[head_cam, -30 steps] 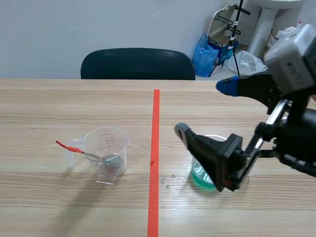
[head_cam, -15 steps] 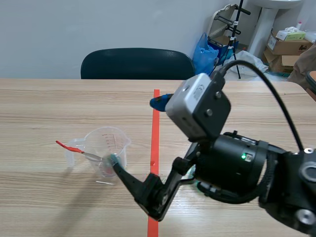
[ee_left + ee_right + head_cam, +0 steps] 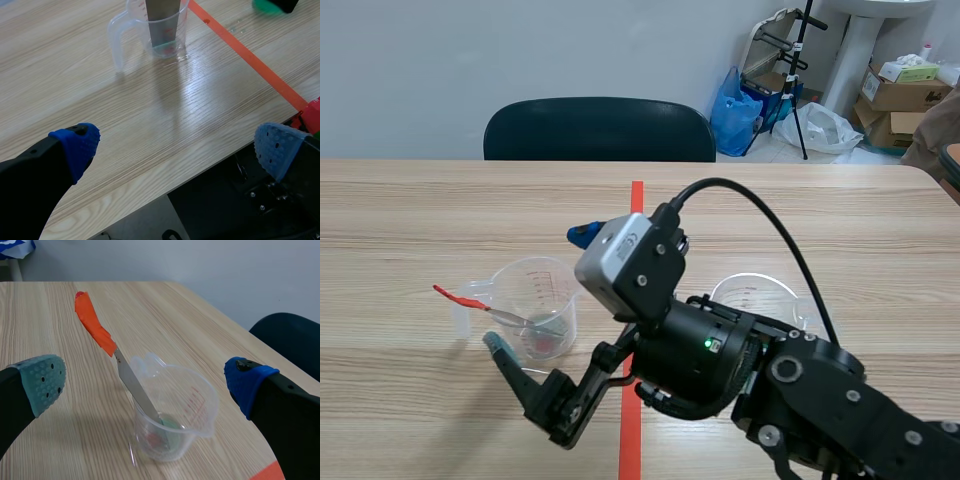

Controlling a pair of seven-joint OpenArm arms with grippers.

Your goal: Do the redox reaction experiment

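Observation:
A clear measuring cup (image 3: 535, 318) stands left of the tape line, with a little greenish and reddish matter at its bottom. A metal spatula (image 3: 510, 318) with a red-taped handle (image 3: 93, 324) leans inside the measuring cup (image 3: 172, 415). My right gripper (image 3: 538, 290) reaches past the middle and is open, one finger on each side of the cup (image 3: 145, 382), touching nothing. A second clear beaker (image 3: 756, 292) is mostly hidden behind the right arm. My left gripper (image 3: 175, 147) hangs open over the table's near edge, well short of the cup (image 3: 157, 30). No left arm shows in the scene view.
An orange tape line (image 3: 636, 205) runs down the table's middle. A dark chair (image 3: 600, 130) stands behind the far edge. Small granules (image 3: 237, 27) lie right of the tape near the green beaker (image 3: 265, 5). Bare wood lies around the cup.
My right arm has swung left across the tape line, from over the green beaker to the measuring cup, and dropped lower. Its fingers stay open. The cup and spatula have not moved.

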